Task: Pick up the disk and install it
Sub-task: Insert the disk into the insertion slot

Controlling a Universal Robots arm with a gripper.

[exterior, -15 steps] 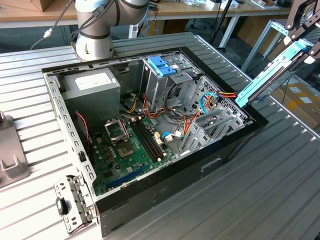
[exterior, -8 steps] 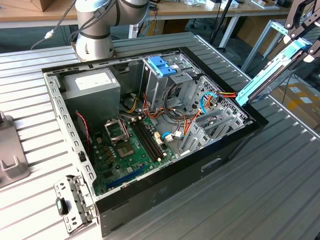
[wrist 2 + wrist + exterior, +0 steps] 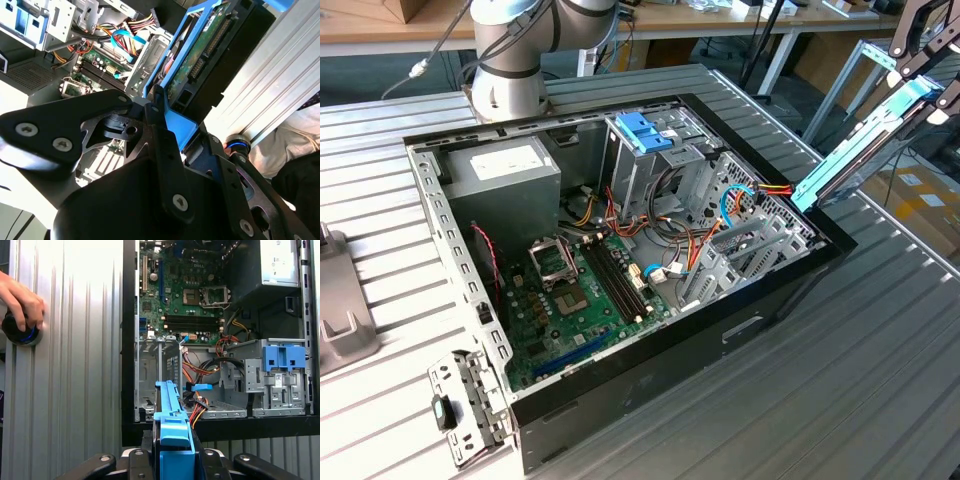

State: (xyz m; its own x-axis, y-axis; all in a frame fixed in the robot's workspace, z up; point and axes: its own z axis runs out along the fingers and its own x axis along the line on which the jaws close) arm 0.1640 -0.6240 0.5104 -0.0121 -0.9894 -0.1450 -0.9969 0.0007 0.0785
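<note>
1. the black two-fingered tool (image 3: 172, 462) is pinching the disk, a thin flat drive with a dark body in a light blue plastic carrier (image 3: 172, 422). it holds the disk by one end, with a finger on each side, and the grip looks centred, so i judge it needs no correction.
2. in the exterior view the disk (image 3: 865, 145) hangs in the air, tilted, with its free end lowest. it is above the side wall of the open black metal computer case (image 3: 650, 375) on the exterior view's right, and as far as i can tell it touches only the tool (image 3: 925, 80).
3. the case stands near the middle of the ribbed grey metal desk (image 3: 860, 400).
4. the grey sheet-metal drive bay (image 3: 745, 250) lies just inside that wall, near the free end. to do this well, bring the disk's long edges in line with the bay before lowering, and go slowly.
5. the red, yellow and black cable bundle (image 3: 197, 410) lies just beside the bay and could snag the free end.
6. the chunkier darker-blue plastic latch piece (image 3: 282, 357) sits well apart, deeper in the case.
7. a person's hand (image 3: 20, 295) rests on a black round knob (image 3: 17, 332) on the desk outside the case, so stay clear of it.
</note>
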